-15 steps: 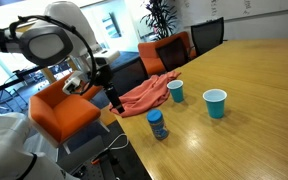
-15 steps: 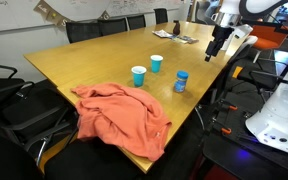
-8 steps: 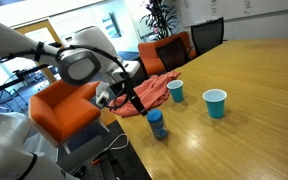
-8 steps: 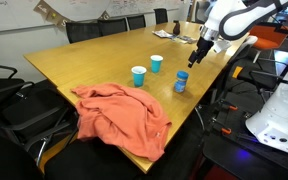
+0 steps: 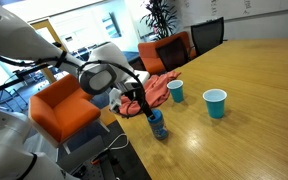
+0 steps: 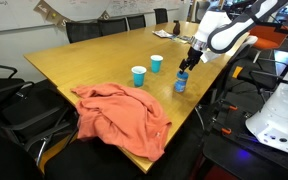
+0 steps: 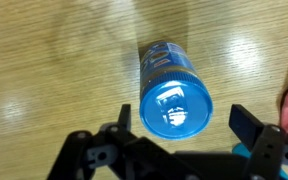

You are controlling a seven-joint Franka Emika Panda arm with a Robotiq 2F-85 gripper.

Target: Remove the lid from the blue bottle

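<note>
The small blue bottle (image 5: 157, 127) stands upright near the table's edge, also seen in an exterior view (image 6: 181, 82). In the wrist view the bottle (image 7: 164, 62) is seen from above with its round, bright blue lid (image 7: 174, 107) on top. My gripper (image 7: 179, 122) is open, directly above the lid, one finger on each side and neither touching it. In both exterior views the gripper (image 5: 142, 104) (image 6: 185, 68) hovers just over the bottle's top.
Two light-blue cups (image 5: 215, 103) (image 5: 175, 91) stand further in on the wooden table (image 6: 94, 60). An orange-pink cloth (image 6: 119, 115) lies at the table's corner. Orange chairs (image 5: 64, 110) stand beside the table edge near the arm.
The arm has swung in from off the table's side and come down over the bottle. The gripper now sits right above the lid. The bottle has not moved.
</note>
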